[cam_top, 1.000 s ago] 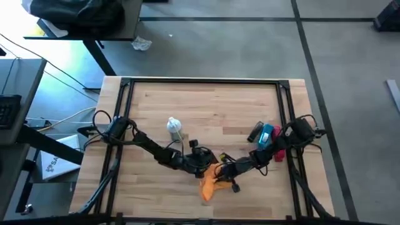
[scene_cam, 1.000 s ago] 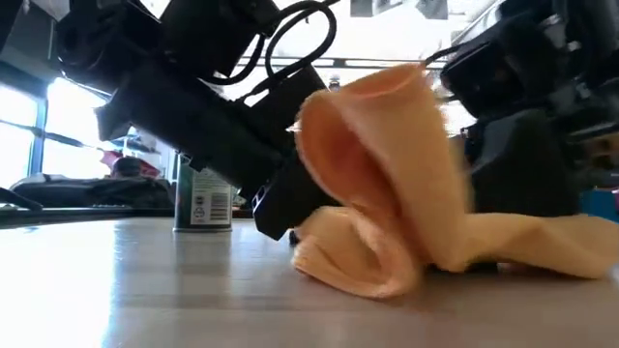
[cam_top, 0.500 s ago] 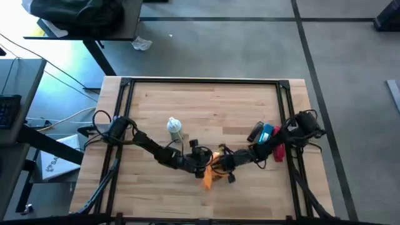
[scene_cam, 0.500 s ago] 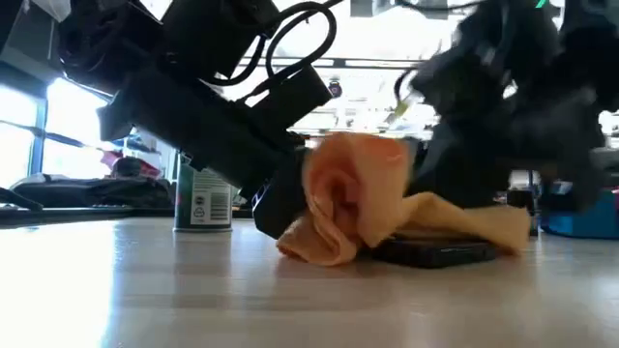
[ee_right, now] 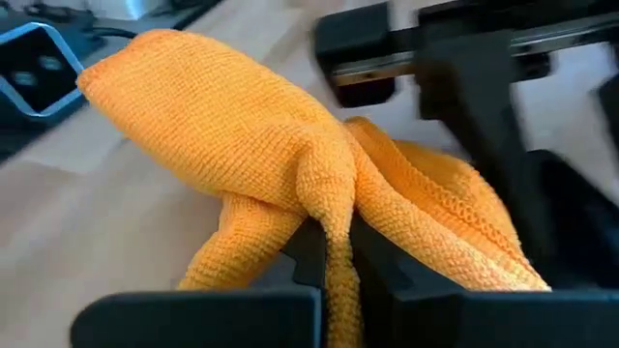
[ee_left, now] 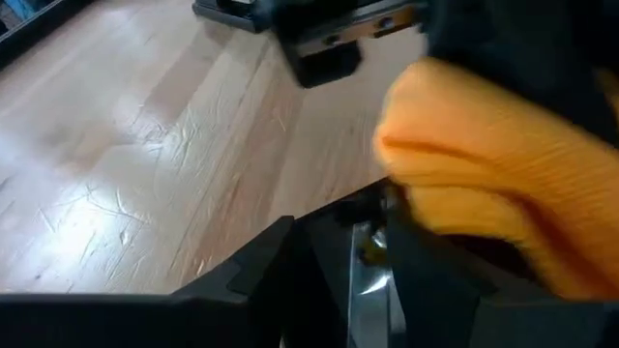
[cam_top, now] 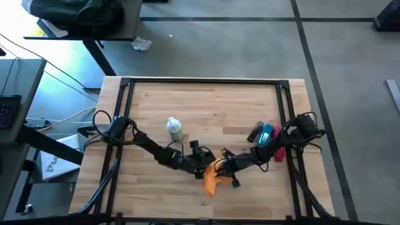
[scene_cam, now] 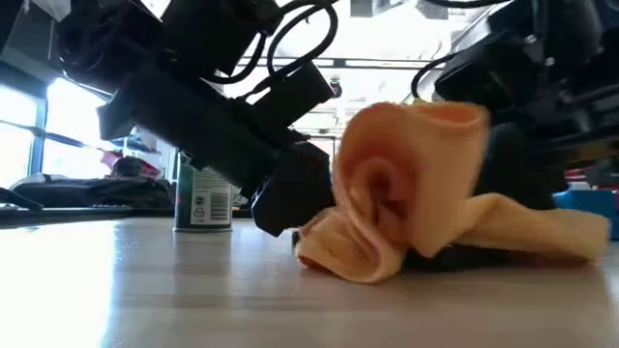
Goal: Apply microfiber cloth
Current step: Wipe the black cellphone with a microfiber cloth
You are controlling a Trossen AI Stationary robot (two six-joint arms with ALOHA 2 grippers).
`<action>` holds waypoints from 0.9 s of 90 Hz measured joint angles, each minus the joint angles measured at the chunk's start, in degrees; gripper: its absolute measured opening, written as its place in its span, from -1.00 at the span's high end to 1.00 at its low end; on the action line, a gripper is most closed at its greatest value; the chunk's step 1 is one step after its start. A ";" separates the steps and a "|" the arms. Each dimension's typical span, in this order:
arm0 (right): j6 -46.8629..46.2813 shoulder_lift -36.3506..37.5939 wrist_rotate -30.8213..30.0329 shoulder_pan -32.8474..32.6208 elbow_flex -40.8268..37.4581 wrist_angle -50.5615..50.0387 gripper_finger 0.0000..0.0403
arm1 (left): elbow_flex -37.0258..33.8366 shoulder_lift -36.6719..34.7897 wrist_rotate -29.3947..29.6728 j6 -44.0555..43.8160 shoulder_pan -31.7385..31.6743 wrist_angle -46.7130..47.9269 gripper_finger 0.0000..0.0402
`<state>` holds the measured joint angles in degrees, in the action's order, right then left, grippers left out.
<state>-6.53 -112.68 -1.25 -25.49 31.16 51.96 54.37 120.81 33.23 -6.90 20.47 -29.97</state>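
Note:
The bright orange microfiber cloth (cam_top: 211, 181) lies bunched near the table's front middle, draped over a black phone (scene_cam: 455, 257) that lies flat on the wood. My right gripper (cam_top: 224, 170) comes in from the right and is shut on the cloth (ee_right: 242, 116). My left gripper (cam_top: 201, 164) comes in from the left, low over the table. It is shut on the phone's thin dark edge (ee_left: 371, 278), right beside the cloth (ee_left: 503, 174). Most of the phone is hidden under the cloth. My left gripper pinches the phone's end edge (ee_left: 371, 253) between its two fingers, coming in low from the table's left. The phone stays flat on the table. My right gripper pinches a gathered fold of the cloth (ee_right: 334, 227), several layers, between its two fingers. It comes slanting down from the right. The rest of the cloth (scene_cam: 406, 193) bulges up beside the fingers and trails slack onto the phone and the table.
A small green and white can (cam_top: 174, 128) stands just beyond the left arm. Blue (cam_top: 267, 135) and red (cam_top: 279, 154) objects lie by the right rail. A black frame (cam_top: 200, 81) runs round the table. Bare wood lies at the far middle.
My right gripper has dragged the cloth toward the far edge, bunching it and baring the phone's right part. It then came back toward the near edge, so the cloth trails over the phone again. My left gripper has kept still on the phone.

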 joint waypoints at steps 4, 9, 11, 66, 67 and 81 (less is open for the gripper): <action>-0.76 -0.02 0.03 -0.64 0.00 0.06 1.00 | 0.00 -0.01 0.08 0.01 0.00 0.00 0.27; -1.70 -0.04 0.25 -1.39 0.00 0.09 1.00 | 0.00 0.00 0.02 0.00 0.00 0.00 0.27; -2.25 -0.04 0.34 -1.75 -0.02 0.09 1.00 | 0.00 0.00 0.02 0.00 0.00 0.00 0.27; 9.39 -3.09 2.82 8.10 5.12 4.06 1.00 | -0.04 -0.07 0.93 0.03 -0.13 -0.26 0.27; 9.60 -3.24 3.14 8.39 5.33 3.85 1.00 | -0.04 -0.07 0.96 0.03 -0.13 -0.29 0.27; 11.35 -4.39 4.54 10.65 7.16 2.68 1.00 | 0.00 -0.11 1.58 0.04 -0.13 0.08 0.27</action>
<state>4.81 -117.07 3.29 -14.83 38.31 54.65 54.37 120.70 34.81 -6.85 20.34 -29.89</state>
